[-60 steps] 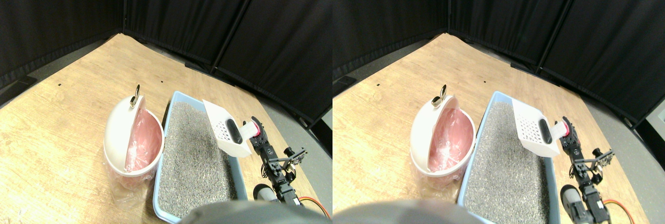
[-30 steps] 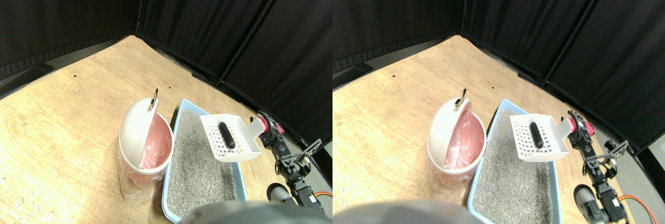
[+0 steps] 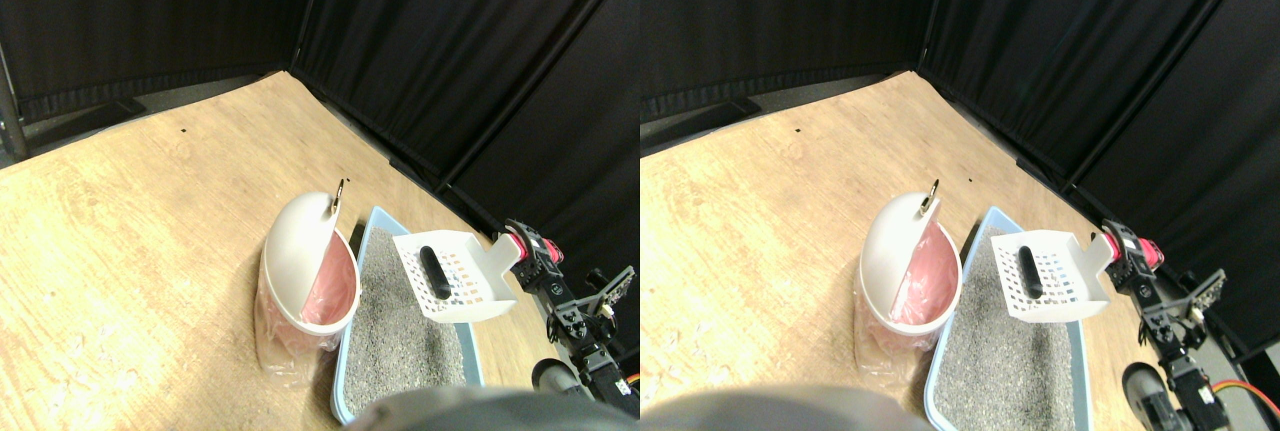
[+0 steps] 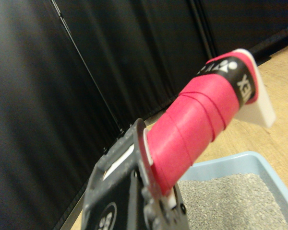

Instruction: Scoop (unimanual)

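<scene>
The near end of the blue litter tray [image 3: 352, 391] is running out of the stereo view's bottom edge, and the white scoop [image 3: 455, 276] is covering part of its far right rim. In the wrist view, the red wrapped handle [image 4: 192, 129] is hiding the scoop's basket, and the gap between the gripper's [image 4: 149, 191] jaws is not showing. The bin's [image 3: 300, 281] pink liner [image 3: 335, 291] is sitting half hidden under the tilted white lid [image 3: 295, 241].
</scene>
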`<state>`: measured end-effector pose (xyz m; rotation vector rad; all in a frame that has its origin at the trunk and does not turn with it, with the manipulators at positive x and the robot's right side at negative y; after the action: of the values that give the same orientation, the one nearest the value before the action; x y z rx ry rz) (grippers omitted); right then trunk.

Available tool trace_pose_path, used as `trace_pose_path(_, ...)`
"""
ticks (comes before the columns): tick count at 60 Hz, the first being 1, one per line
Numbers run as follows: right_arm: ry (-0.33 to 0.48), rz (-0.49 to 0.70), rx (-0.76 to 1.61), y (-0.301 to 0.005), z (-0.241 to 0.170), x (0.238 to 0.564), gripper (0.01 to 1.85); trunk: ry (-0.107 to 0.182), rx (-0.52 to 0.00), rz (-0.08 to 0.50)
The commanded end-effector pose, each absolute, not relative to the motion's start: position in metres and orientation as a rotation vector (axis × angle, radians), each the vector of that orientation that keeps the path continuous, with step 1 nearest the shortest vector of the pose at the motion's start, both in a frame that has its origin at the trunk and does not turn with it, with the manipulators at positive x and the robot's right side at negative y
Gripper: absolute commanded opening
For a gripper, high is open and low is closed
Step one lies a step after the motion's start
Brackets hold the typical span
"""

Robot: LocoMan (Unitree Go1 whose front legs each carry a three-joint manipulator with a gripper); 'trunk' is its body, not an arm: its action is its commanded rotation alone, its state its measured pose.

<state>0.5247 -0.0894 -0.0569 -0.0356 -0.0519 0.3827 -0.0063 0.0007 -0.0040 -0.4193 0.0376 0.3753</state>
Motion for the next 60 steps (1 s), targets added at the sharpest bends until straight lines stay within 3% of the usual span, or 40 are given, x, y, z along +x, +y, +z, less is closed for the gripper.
trace_pose_path(1,-0.100,0.423,-0.005,-0.085,-0.050,0.524,0.06,0.061,-0.440,0.418)
trace_pose_path(15,-0.066,0.459,-0.031,-0.065,-0.057,0.528,0.06,0.065,-0.470,0.465)
trace_pose_path(60,-0.016,0.648,-0.237,-0.024,-0.054,0.535,0.06,0.064,-0.498,0.500)
